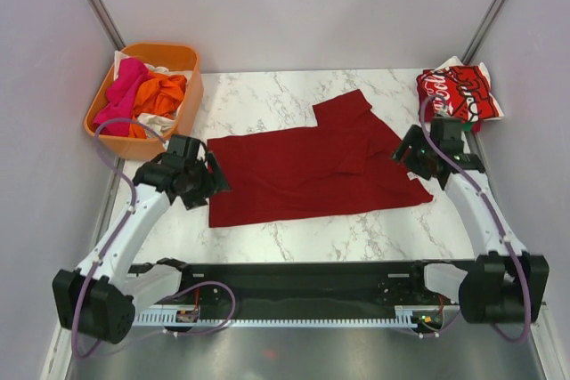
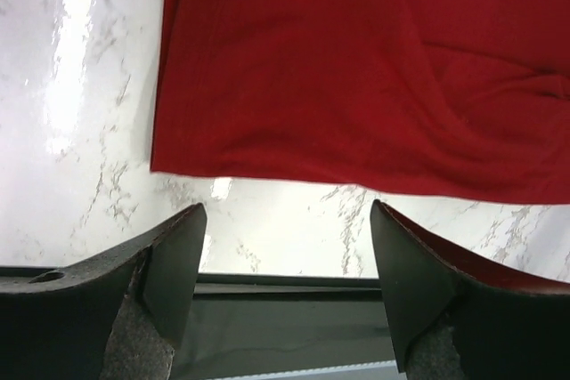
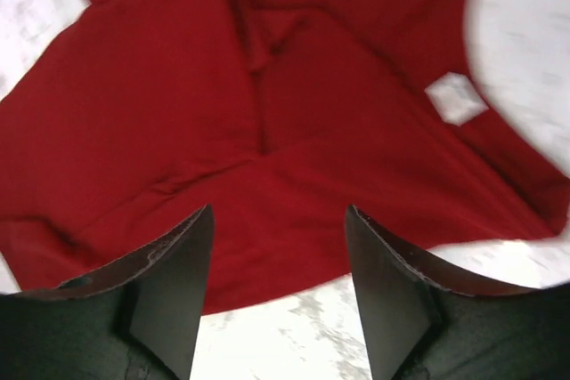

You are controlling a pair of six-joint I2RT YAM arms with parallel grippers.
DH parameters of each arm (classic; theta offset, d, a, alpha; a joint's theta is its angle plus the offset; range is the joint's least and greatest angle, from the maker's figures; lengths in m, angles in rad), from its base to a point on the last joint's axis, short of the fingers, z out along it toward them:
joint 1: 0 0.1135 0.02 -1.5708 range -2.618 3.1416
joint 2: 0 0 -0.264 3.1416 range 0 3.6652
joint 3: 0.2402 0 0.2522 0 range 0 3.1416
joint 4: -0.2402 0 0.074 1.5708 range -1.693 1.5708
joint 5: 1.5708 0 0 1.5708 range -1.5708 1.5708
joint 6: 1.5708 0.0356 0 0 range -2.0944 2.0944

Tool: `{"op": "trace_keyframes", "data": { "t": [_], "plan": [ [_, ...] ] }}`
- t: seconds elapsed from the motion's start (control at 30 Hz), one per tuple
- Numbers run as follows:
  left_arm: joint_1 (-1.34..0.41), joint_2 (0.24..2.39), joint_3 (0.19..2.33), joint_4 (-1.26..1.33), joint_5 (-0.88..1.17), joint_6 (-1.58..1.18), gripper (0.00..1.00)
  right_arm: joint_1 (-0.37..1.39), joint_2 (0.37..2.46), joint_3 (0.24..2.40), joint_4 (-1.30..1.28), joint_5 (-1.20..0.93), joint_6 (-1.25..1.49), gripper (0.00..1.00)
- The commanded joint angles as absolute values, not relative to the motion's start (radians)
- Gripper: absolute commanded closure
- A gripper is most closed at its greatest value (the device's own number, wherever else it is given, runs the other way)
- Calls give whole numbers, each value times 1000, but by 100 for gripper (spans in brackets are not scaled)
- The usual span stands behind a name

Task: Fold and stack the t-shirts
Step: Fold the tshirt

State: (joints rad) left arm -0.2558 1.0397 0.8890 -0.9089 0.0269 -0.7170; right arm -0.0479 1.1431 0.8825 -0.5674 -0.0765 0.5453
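Observation:
A plain dark-red t-shirt [image 1: 307,171] lies spread flat across the middle of the marble table, one sleeve pointing to the back. My left gripper [image 1: 210,181] hovers at the shirt's left edge, open, with nothing between its fingers; in the left wrist view the shirt's hem [image 2: 356,86] lies just beyond the gap [image 2: 287,220]. My right gripper [image 1: 405,150] stands open at the shirt's right edge, above the cloth [image 3: 267,131], whose white neck label [image 3: 456,98] shows; its gap [image 3: 280,224] is empty. A folded bright red Coca-Cola t-shirt [image 1: 459,93] rests at the back right.
An orange plastic tub [image 1: 189,100] at the back left holds pink [image 1: 123,91], orange and white tees. Grey walls close in on the left, right and back. The black arm rail [image 1: 294,278] runs along the table's near edge.

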Motion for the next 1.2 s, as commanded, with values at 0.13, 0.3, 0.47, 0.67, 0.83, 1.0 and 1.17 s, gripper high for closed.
{"op": "trace_keyframes", "data": {
  "t": [0.13,0.3,0.47,0.67,0.83,1.0,1.17],
  "plan": [
    [-258,1173,991,-796,21,-615,21,175,1475,1020,-433,-179,574,41],
    [-256,1146,994,-799,64,-537,22,207,1617,1092,-419,-158,569,43],
    [-256,1098,970,-813,61,-445,22,206,1686,1098,-402,-126,577,47],
    [-258,1062,908,-807,26,-423,22,209,1739,1091,-376,-98,577,48],
    [-256,1051,891,-781,21,-420,22,207,1769,1085,-373,-86,575,51],
    [-256,1048,885,-775,14,-419,22,209,1755,1072,-380,-54,572,51],
    [-256,1043,879,-770,5,-420,22,207,1710,1051,-396,-38,568,48]
  ]
}}
